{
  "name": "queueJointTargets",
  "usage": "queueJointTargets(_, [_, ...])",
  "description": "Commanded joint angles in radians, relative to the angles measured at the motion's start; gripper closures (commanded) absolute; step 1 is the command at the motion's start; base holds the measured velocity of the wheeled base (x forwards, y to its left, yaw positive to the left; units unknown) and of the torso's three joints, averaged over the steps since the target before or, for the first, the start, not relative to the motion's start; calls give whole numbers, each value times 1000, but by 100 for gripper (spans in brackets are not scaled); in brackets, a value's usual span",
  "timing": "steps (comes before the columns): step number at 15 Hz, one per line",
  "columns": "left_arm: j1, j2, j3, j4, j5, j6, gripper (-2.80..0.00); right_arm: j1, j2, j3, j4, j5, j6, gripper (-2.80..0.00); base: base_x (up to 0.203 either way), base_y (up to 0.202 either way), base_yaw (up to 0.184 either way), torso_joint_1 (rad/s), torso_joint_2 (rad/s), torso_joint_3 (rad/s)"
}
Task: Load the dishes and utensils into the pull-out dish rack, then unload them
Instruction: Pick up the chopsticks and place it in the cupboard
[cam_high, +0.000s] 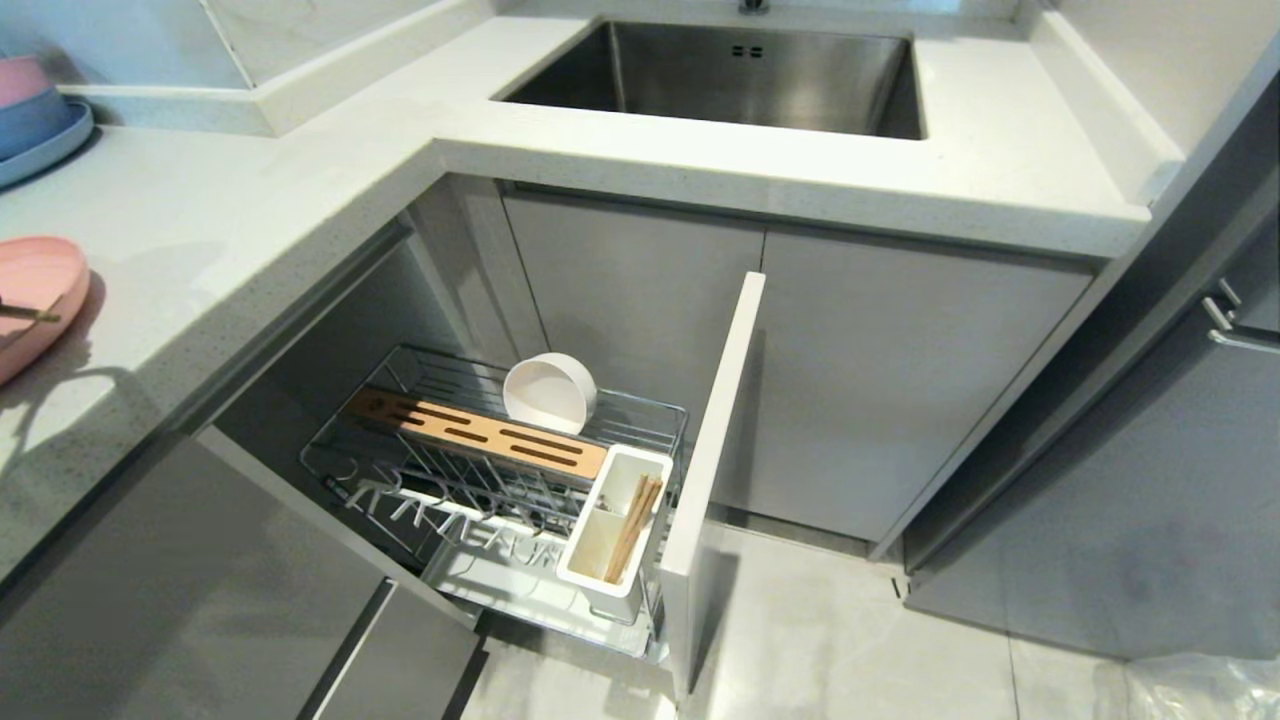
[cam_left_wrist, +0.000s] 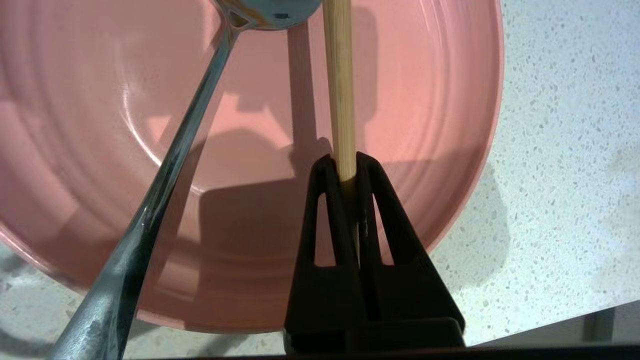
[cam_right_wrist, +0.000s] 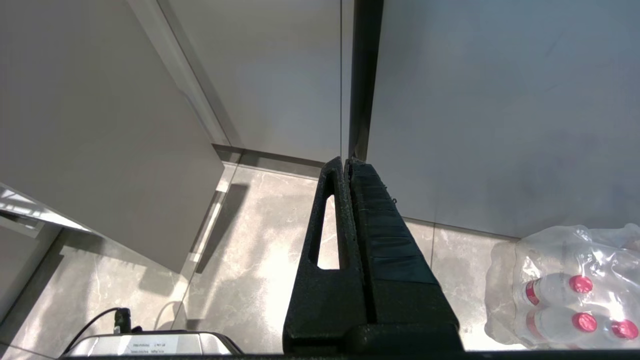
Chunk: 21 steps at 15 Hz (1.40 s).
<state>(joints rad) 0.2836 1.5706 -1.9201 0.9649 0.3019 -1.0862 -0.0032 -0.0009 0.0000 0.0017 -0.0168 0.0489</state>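
Note:
My left gripper (cam_left_wrist: 345, 167) is shut on a light wooden chopstick (cam_left_wrist: 339, 90) just above the pink plate (cam_left_wrist: 425, 100) on the counter. The silver spoon (cam_left_wrist: 165, 165) lies across that plate beside the gripper. In the head view the plate (cam_high: 35, 300) shows at the left edge and the gripper itself is out of frame. The pull-out dish rack (cam_high: 400, 480) stands open below the counter. The cream-white bowl (cam_high: 550, 392) sits on edge behind its wooden strip (cam_high: 480, 432), and chopsticks (cam_high: 635, 530) stand in the white caddy (cam_high: 640, 465). My right gripper (cam_right_wrist: 346, 162) hangs shut and empty over the floor.
The rack's grey front panel (cam_high: 715, 460) juts out into the floor space. A steel sink (cam_high: 740, 70) is set in the counter behind. A blue plate with stacked bowls (cam_high: 40, 130) sits far left. A wrapped pack of water bottles (cam_right_wrist: 565, 285) lies on the floor.

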Motion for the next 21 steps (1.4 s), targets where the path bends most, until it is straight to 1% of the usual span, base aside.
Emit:
queueJointTargets(1, [0, 0, 1, 8, 2, -6, 0, 0, 1, 2, 0, 0, 0, 0, 0, 0, 0, 0, 0, 0])
queueJointTargets(7, [0, -7, -8, 8, 3, -9, 0, 0, 1, 2, 0, 0, 0, 0, 0, 0, 0, 0, 0, 0])
queueJointTargets(14, [-10, -62, -24, 8, 6, -6, 0, 0, 1, 2, 0, 0, 0, 0, 0, 0, 0, 0, 0, 0])
queueJointTargets(16, [-38, -80, -25, 7, 3, -4, 0, 0, 1, 2, 0, 0, 0, 0, 0, 0, 0, 0, 0, 0])
queueJointTargets(17, [-67, -93, -25, 7, 3, -3, 0, 0, 1, 2, 0, 0, 0, 0, 0, 0, 0, 0, 0, 0])
queueJointTargets(21, [-233, -154, -24, 7, 1, 13, 0, 0, 1, 2, 0, 0, 0, 0, 0, 0, 0, 0, 0, 0])
